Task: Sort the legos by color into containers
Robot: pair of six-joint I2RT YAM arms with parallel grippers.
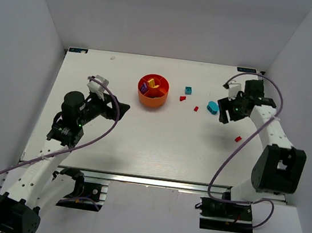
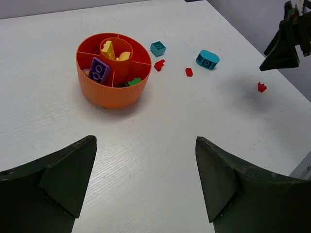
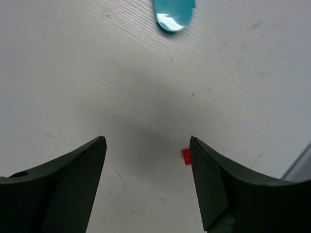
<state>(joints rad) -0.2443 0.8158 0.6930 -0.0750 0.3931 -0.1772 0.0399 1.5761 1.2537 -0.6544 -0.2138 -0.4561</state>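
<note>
The orange-red bowl [image 1: 152, 98] stands at the table's far middle. In the left wrist view [image 2: 112, 94] it holds yellow bricks [image 2: 111, 50] in the hub, a purple brick [image 2: 98, 69] and a green one [image 2: 134, 81] in wedges. A square cyan brick [image 1: 188, 90], a rounded cyan brick [image 1: 212, 107] and three small red pieces [image 1: 182, 98] [image 1: 196, 108] [image 1: 237, 139] lie to its right. My right gripper [image 1: 223, 117] is open and empty just right of the rounded cyan brick [image 3: 172, 12]; a red piece [image 3: 186, 156] lies by its right finger. My left gripper [image 1: 124, 107] is open and empty, left of the bowl.
White walls close in the table on the left, back and right. The table's near edge meets a metal rail [image 1: 153, 180]. A cable [image 1: 245, 141] loops from the right arm over the table's right side.
</note>
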